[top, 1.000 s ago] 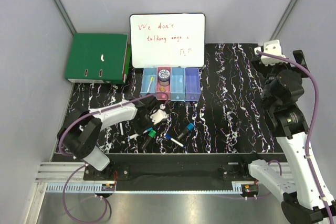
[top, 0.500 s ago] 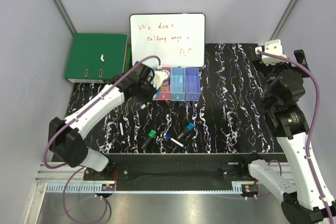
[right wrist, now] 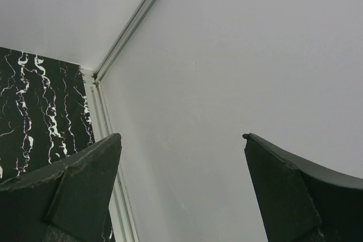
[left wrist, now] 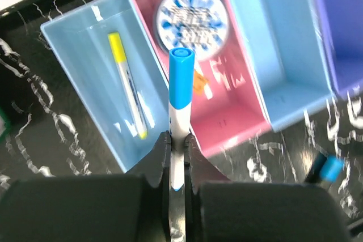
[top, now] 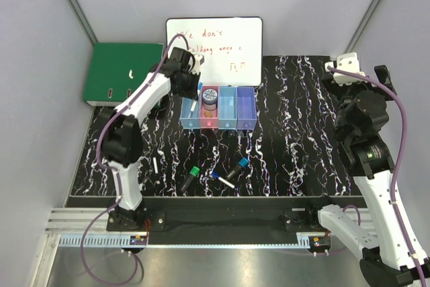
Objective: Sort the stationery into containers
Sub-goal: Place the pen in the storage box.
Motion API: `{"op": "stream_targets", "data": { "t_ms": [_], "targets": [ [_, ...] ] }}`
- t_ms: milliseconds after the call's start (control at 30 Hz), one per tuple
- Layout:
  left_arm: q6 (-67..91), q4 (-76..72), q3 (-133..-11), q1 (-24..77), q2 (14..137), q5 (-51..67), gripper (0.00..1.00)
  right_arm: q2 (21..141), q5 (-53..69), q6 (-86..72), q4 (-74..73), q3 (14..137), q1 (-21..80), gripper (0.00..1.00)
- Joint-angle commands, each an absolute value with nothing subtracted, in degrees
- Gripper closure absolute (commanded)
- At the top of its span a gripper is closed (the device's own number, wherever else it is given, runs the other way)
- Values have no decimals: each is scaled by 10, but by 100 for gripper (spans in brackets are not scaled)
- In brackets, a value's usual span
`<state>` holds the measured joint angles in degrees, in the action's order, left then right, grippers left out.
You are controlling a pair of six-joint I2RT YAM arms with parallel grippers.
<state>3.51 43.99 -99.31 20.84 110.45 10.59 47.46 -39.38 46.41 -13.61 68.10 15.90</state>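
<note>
Left gripper (left wrist: 177, 144) pinches a white-barrelled marker (left wrist: 180, 103) with a bright blue cap.

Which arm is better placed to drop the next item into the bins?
Left. Its claw is shut on a blue-capped marker at the row of bins; the right claw is open, empty, far right facing the wall.

Red handwriting on the whiteboard (top: 232, 38) reads "don't" on top. The lower lines are small, but "talking" can be read.
</note>
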Motion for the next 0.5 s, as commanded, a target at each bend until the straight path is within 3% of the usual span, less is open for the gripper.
{"op": "stream_targets", "data": {
  "t_ms": [0,467],
  "targets": [
    [93,429,-1067,194,1163,110,100,462,-390,474,-120,677,154,3],
    [79,424,-1044,186,1208,60,100,461,-386,465,-120,656,152,3]
  ]
}}
